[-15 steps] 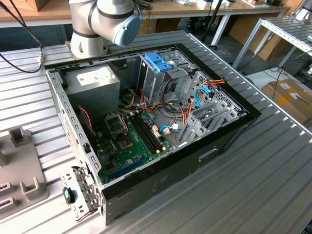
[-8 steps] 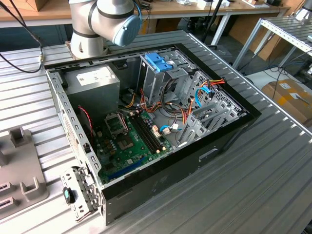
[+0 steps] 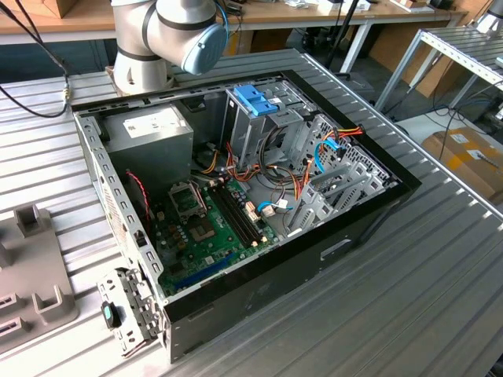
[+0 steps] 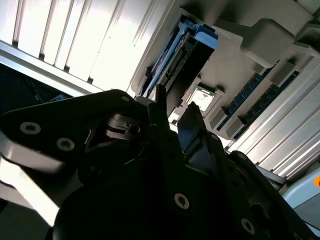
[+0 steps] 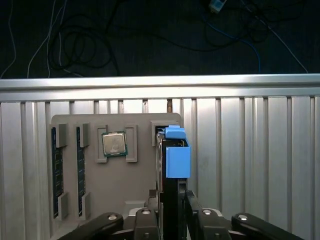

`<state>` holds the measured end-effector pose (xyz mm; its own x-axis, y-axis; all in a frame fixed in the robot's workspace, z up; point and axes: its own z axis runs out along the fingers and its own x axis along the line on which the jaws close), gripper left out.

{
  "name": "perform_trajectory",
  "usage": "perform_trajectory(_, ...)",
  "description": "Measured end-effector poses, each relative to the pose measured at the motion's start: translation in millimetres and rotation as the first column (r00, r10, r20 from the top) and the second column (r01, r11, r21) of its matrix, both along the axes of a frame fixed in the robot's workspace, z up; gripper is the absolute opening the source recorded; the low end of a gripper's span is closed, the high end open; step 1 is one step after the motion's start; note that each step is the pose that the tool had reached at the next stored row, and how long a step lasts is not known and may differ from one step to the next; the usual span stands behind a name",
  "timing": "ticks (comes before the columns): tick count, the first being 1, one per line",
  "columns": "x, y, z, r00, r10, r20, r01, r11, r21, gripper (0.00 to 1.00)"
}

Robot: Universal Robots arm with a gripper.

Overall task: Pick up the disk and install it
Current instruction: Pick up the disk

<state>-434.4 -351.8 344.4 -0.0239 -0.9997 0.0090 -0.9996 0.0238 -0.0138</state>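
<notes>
First wrist view showed us the disk (image 5: 177, 160) on edge in the holder (image 5: 140, 180), with the gripper (image 5: 172, 192) open, empty and lined up on it. We judged a square, centred closing best, clear of the chip (image 5: 114, 144) beside it. In the exterior view the holder (image 3: 31, 267) lay at nine o'clock of the case (image 3: 354, 236), with the cage (image 3: 259, 118) at twelve.

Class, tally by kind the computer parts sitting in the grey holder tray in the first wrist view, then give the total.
memory sticks: 2
processor chip: 1
disk: 1
Total: 4
</notes>
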Motion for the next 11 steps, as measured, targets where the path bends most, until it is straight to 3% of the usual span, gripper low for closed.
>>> perform_trajectory(1, 0.0, 0.0, 0.0, 1.0000, 0.000, 0.0000, 0.000, 1.0000, 0.0000, 0.42)
perform_trajectory(4, 0.0, 0.0, -0.1, 1.0000, 0.000, 0.0000, 0.000, 1.0000, 0.0000, 0.60)
perform_trajectory(6, 0.0, 0.0, -0.1, 1.0000, 0.000, 0.0000, 0.000, 1.0000, 0.0000, 0.60)
perform_trajectory(7, 0.0, 0.0, -0.1, 1.0000, 0.000, 0.0000, 0.000, 1.0000, 0.0000, 0.66)
perform_trajectory(11, 0.0, 0.0, -0.7, 1.0000, 0.000, 0.0004, 0.000, 1.0000, 0.0002, 0.66)
